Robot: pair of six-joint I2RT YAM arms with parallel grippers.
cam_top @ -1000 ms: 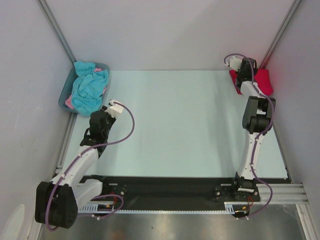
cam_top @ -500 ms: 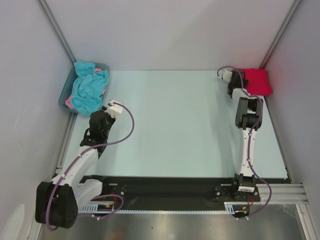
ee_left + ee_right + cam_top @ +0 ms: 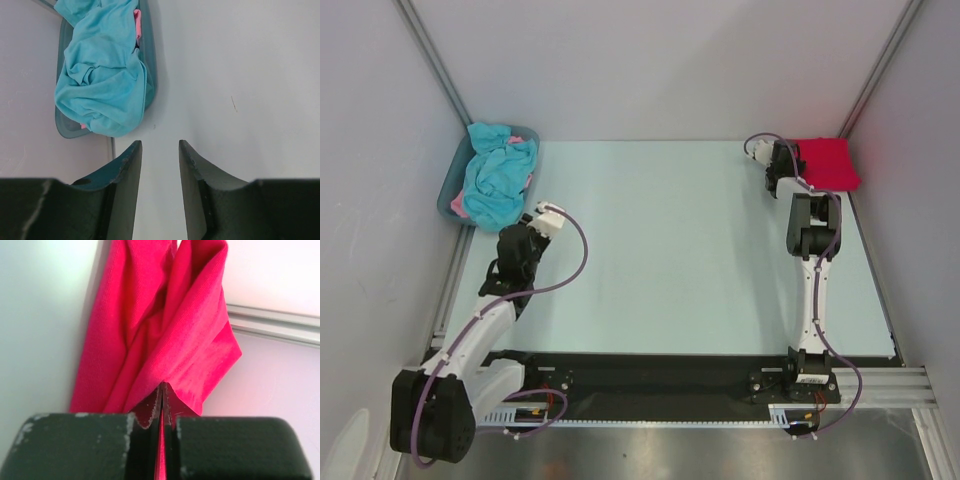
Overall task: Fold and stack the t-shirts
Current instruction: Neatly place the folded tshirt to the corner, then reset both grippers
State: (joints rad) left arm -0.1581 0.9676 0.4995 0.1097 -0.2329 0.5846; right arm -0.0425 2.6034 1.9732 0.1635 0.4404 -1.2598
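Two arms (image 3: 485,320) stand bolted to a black plate (image 3: 660,372) at the near edge of the table (image 3: 670,250), well apart. Nearer of the two, the left gripper (image 3: 159,150) hangs over bare table with its jaws spread and nothing between them, just short of the tub (image 3: 64,127) in the far left corner. Only the tub's rim stands between it and the turquoise shirt (image 3: 102,85), which lies heaped in the tub and drapes over that rim. Under it a pink shirt (image 3: 136,20) shows as a thin sliver (the rest is hidden). Farther off, the right gripper (image 3: 162,390) reaches into the far right corner, jaws pressed together on a fold of the red shirt (image 3: 165,325). That shirt lies folded on the table near the right wall (image 3: 920,250), a metal rail (image 3: 280,325) just beside it
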